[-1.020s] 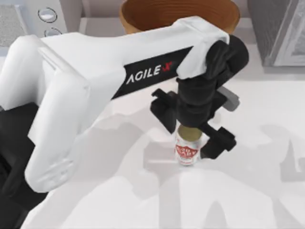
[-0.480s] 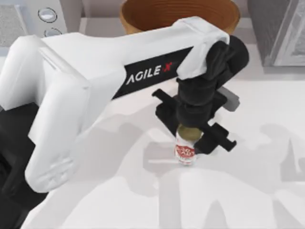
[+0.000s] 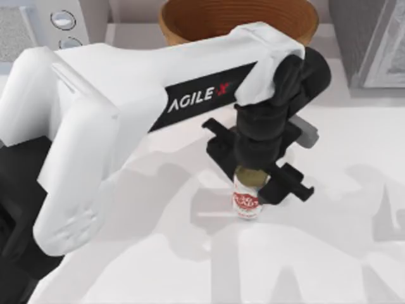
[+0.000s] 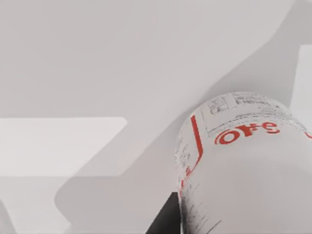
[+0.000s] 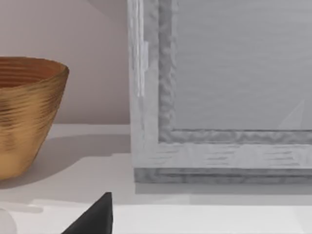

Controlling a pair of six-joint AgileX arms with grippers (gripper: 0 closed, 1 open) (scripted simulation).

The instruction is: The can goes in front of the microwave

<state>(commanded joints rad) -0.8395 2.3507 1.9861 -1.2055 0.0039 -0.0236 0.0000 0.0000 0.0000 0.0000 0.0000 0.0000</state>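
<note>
**Left gripper closed on can at mid-counter**

Top view: The left arm reaches from the left side across the white counter [image 3: 329,253]. Its left gripper [image 3: 253,183] points straight down over the can [image 3: 247,201], which stands upright near the middle of the counter. The black fingers [image 3: 288,185] sit against opposite sides of the can's upper part, narrowed to the can's width, so the can is held. Whether the can's base touches the counter cannot be told. The microwave [image 3: 60,22] is at the far left corner, two round dials visible, well apart from the can. A brown ribbed basket [image 3: 190,25] stands at the far edge, centre. A darker grey textured box [image 3: 361,38] occupies the far right corner.

Left wrist view: The can [image 4: 243,165] is close up, white label with red lettering, over the pale counter surface.

Right wrist view: The basket [image 5: 24,117] and the white-framed door of the grey box [image 5: 219,97] stand side by side, apart. A black gripper tip [image 5: 95,219] shows at the edge; the right gripper's opening cannot be told.
</note>
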